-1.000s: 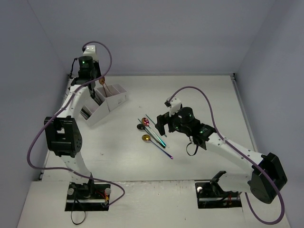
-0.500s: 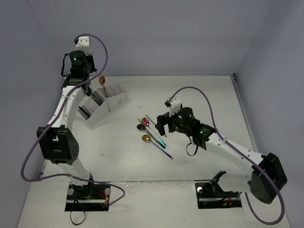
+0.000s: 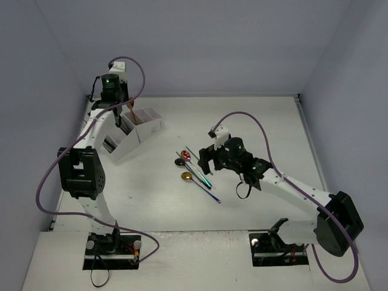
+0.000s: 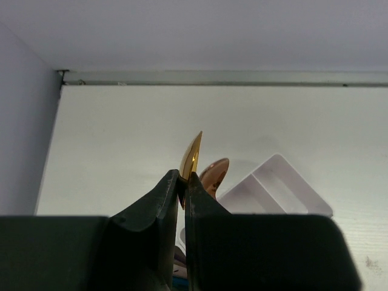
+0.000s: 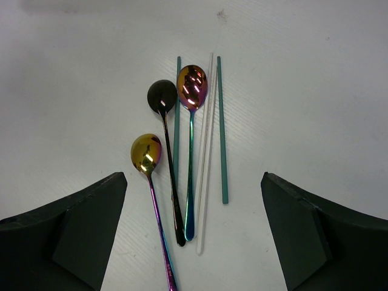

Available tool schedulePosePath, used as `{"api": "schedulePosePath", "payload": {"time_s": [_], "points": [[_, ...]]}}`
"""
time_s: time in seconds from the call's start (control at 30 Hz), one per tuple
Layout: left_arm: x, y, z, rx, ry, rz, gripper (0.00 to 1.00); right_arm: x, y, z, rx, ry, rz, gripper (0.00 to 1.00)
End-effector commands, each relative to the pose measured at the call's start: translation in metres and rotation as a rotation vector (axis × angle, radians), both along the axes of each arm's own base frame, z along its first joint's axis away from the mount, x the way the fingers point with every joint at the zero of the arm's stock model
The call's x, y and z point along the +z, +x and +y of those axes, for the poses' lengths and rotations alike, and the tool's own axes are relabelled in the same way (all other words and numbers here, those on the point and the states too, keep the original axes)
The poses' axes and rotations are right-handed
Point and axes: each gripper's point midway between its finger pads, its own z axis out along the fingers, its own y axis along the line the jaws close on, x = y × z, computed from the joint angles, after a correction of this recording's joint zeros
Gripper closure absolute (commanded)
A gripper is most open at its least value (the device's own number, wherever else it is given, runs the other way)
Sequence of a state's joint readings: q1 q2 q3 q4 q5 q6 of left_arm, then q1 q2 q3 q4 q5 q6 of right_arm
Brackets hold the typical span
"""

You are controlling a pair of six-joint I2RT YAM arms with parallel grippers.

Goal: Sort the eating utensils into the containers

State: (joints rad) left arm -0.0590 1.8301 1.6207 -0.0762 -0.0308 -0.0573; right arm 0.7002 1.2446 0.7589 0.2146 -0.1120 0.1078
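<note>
Utensils lie in a loose bundle at the middle of the white surface, a little beyond the two arm bases. The right gripper hangs directly above them, jaws spread wide and touching nothing.

Its wrist camera shows three spoons lying side by side, bowls pointing away. A gold-bowled spoon with a rainbow handle lies at the left of that view. A black spoon lies just beside it, and a rainbow spoon reaches farthest. One teal stick runs between the black and rainbow spoons. A pale stick lies just right of the rainbow spoon's handle. A second teal stick lies at the outer right, roughly parallel to the rest.

Farther back, toward the far left corner, the white caddy sits at an angle on the surface with dark utensils in its compartments. A copper spoon stands bowl-up at its far end; which compartment holds it cannot be told.

The left gripper is over the caddy, jaws pressed together on a gold utensil. That utensil is seen edge-on, and its kind is not clear. The copper spoon's bowl shows just behind it.
</note>
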Motion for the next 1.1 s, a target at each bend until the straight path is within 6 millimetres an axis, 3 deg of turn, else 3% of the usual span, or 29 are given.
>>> {"api": "schedulePosePath", "payload": {"time_s": [0.0,0.07,0.1,0.2,0.4,0.47,0.63,0.7,0.77,0.83,0.9,0.93,1.07], "points": [[0.028,-0.001,-0.007,-0.014,-0.018,-0.080,0.96,-0.004,0.007,0.002,-0.019,-0.016,0.009,0.10],[0.022,-0.005,-0.007,-0.013,-0.019,-0.065,0.89,-0.009,0.006,0.002,-0.017,-0.032,0.027,0.10],[0.024,-0.008,-0.007,-0.011,-0.021,-0.068,0.80,-0.014,0.006,0.003,-0.016,-0.039,0.038,0.10],[0.027,-0.016,-0.007,-0.006,-0.037,-0.071,0.69,-0.019,0.005,0.003,-0.013,-0.057,0.057,0.11],[0.060,-0.039,-0.013,-0.011,-0.105,-0.126,0.50,-0.023,0.002,0.010,0.020,-0.084,0.091,0.14],[0.089,-0.062,-0.015,-0.012,-0.135,-0.176,0.42,-0.026,-0.001,0.013,0.039,-0.103,0.100,0.16],[0.107,-0.116,-0.039,-0.078,-0.189,-0.172,0.32,-0.045,-0.011,0.023,0.093,-0.180,0.156,0.24],[0.103,-0.138,-0.046,-0.094,-0.211,-0.148,0.32,-0.052,-0.015,0.025,0.110,-0.219,0.171,0.30],[0.080,-0.162,-0.057,-0.123,-0.250,-0.095,0.31,-0.059,-0.022,0.034,0.142,-0.246,0.174,0.41],[0.078,-0.190,-0.066,-0.159,-0.282,-0.099,0.31,-0.066,-0.031,0.033,0.151,-0.279,0.198,0.48],[0.059,-0.213,-0.073,-0.189,-0.306,-0.064,0.31,-0.071,-0.038,0.037,0.168,-0.299,0.203,0.54],[0.058,-0.224,-0.074,-0.191,-0.317,-0.062,0.31,-0.074,-0.039,0.037,0.168,-0.314,0.206,0.56],[0.015,-0.254,-0.081,-0.221,-0.324,0.014,0.31,-0.086,-0.050,0.042,0.180,-0.360,0.217,0.60]]}}
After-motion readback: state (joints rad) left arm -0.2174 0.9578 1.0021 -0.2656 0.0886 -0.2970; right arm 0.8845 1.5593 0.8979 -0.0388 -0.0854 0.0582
